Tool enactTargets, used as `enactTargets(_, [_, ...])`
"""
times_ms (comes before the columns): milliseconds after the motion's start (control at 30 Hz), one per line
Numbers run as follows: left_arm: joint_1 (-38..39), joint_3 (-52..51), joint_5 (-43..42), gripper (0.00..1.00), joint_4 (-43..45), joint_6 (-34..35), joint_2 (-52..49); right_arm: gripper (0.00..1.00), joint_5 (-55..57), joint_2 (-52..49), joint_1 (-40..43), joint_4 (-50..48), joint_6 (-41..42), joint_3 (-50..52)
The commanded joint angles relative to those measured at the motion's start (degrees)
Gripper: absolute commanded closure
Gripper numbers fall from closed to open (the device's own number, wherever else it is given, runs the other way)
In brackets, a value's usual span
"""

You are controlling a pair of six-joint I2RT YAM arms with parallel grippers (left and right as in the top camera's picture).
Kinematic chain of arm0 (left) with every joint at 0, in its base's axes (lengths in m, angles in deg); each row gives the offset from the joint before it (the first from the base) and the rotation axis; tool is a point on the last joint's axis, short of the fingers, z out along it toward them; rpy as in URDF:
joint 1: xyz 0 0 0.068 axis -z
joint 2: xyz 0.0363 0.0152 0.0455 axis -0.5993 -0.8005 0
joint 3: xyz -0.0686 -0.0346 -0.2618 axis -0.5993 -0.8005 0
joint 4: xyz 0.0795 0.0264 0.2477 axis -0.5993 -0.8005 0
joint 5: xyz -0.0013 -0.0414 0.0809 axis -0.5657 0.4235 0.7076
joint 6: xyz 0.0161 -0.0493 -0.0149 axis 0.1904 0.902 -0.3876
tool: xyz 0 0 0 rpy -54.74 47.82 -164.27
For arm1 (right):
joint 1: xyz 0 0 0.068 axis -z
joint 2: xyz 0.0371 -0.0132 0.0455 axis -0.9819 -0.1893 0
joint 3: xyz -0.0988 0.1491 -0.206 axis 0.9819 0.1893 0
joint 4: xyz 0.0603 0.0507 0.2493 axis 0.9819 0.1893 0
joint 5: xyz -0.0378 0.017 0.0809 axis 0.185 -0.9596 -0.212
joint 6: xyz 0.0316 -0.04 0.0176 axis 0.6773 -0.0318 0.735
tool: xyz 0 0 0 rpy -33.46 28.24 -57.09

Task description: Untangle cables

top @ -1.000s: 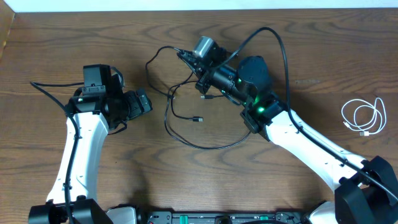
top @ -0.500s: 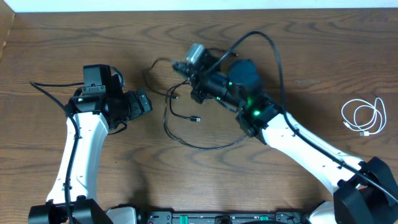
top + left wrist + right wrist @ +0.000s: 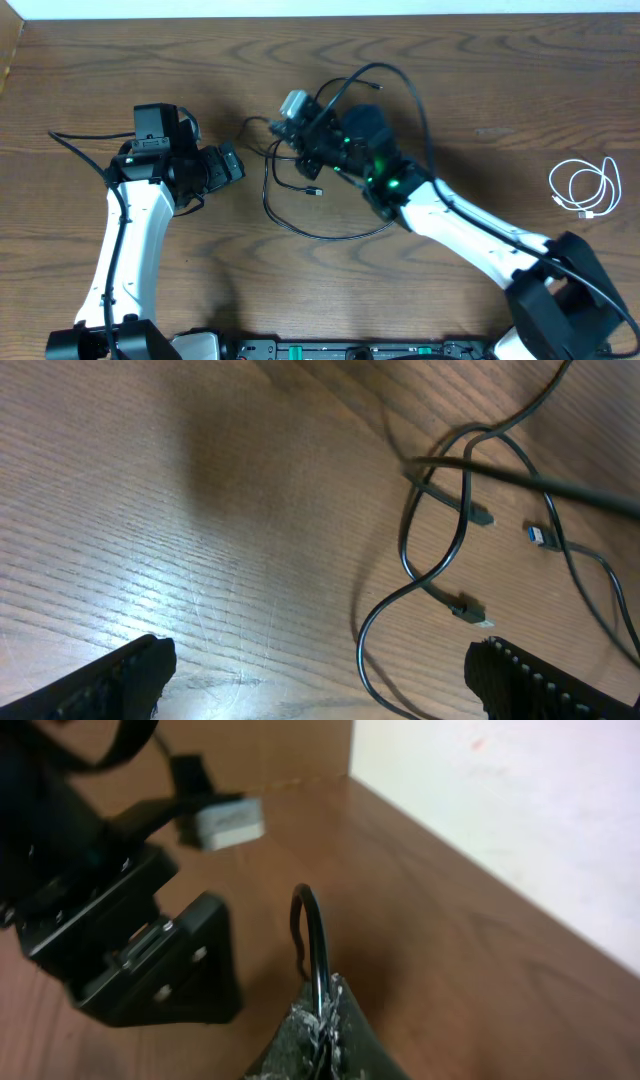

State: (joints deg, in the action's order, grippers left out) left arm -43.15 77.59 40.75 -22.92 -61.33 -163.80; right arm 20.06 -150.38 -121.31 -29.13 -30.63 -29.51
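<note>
Table (image 3: 100, 60): dark wood-grain top; we see it carrying both arms and both cables.
Right arm (image 3: 470, 230): white links; it reaches from the near right corner diagonally to the middle of the table, its black wrist over the tangle.
Left arm (image 3: 130, 240): white links; it rises from the near left edge, wrist turned towards the middle.
Black cable (image 3: 330, 236): long thin cord; it lies in loose crossing loops on the table centre, between the two wrists; one wide loop curves out on the near side; an upper strand lifts off the wood towards the right arm's wrist; in the left wrist view we see strands crossing one another (image 3: 462, 490).
White cable (image 3: 572, 186): shorter cord; it lies coiled at the far right of the table, well apart from the black cable and touched by neither arm.
Left gripper (image 3: 330, 675): jaws spread wide, nothing between them; it hangs above bare wood just beside the black loops.
Right gripper (image 3: 320, 1020): jaws pinched fully together on the black cable; a short arch of the cord stands up from the fingertips.
Plug ends (image 3: 470, 612): small; we count three in the left wrist view, lying on the wood close together; one (image 3: 316, 191) shows from overhead inside the loops.
</note>
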Motion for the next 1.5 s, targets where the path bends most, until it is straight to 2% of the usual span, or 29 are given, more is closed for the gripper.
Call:
enactTargets(0, [0.02,-0.17,0.22,0.02,-0.13,-0.11,-0.33,0.99,-0.48,-0.48,-2.29,-0.7,0.26,-0.33])
enactTargets(300, [0.02,-0.17,0.22,0.02,-0.13,-0.11,-0.33,0.99,2.4,-0.46,-4.39,-10.56,0.28,-0.33])
enactTargets(500, [0.02,-0.17,0.22,0.02,-0.13,-0.11,-0.33,0.96,13.33,-0.46,-3.39,-10.91,0.26,-0.33])
enactTargets(967, [0.02,-0.17,0.22,0.02,-0.13,-0.11,-0.33,0.99,13.86,2.51,-3.17,-17.7,0.22,-0.33])
enactTargets(1467, [0.02,-0.17,0.22,0.02,-0.13,-0.11,-0.33,0.99,26.82,8.11,-1.88,-18.47,-4.22,-0.33])
